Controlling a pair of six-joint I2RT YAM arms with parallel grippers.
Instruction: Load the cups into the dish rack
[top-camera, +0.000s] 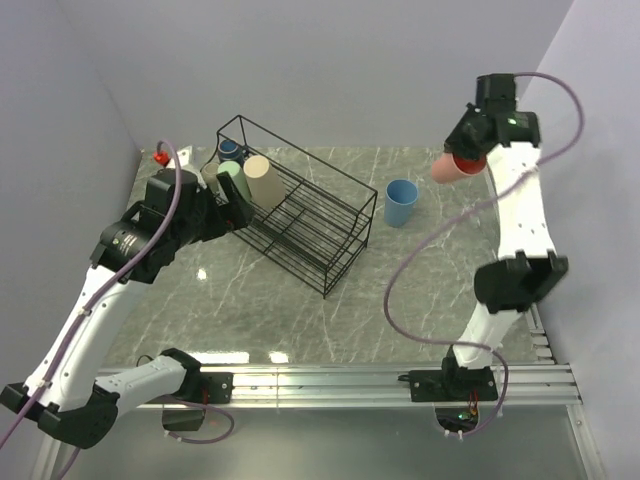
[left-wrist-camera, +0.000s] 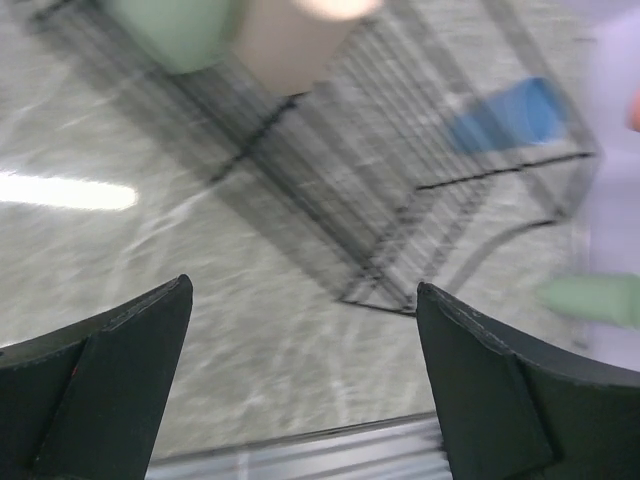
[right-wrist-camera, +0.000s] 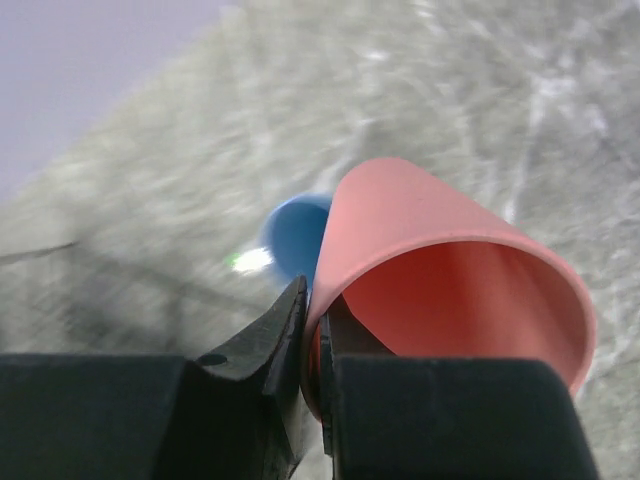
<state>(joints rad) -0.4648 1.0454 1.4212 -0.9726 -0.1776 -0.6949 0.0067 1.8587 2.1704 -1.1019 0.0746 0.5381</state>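
Grey-green marbled surface (top-camera: 300, 310), veined in white and enclosed by pale lavender walls (top-camera: 330, 60). An aluminium rail (top-camera: 340, 380) runs along the near edge and carries both arm bases.

Item 1: The dish rack (top-camera: 300, 215), black wire, lies diagonally on the left-centre of the surface. Its far-left end holds four cups close together: a navy mug (top-camera: 229, 150) farthest back, a small tan cup, a pale-green cup (top-camera: 232, 181) and a beige cup (top-camera: 265, 180) side by side in front of it. Whether they stand mouth-up or inverted cannot be determined. The remaining length of the rack is unoccupied.

Item 2: A blue cup (top-camera: 401, 203) stands upright on the surface, just beside the rack's right end and not touching it.

Item 3: The salmon-pink cup (right-wrist-camera: 450, 270) is off the surface, raised near the far-right corner and tilted on its side with its mouth facing the wrist camera. The right gripper (right-wrist-camera: 314, 300) pinches the cup's rim, one finger inside the wall and one outside.

Item 4: The left gripper (left-wrist-camera: 302, 285) is spread wide and holds nothing. It hangs close to the loaded end of the rack. The left wrist view is motion-blurred.

Item 5: A small red part shows on the left arm's wrist. Its identity is not discernible.
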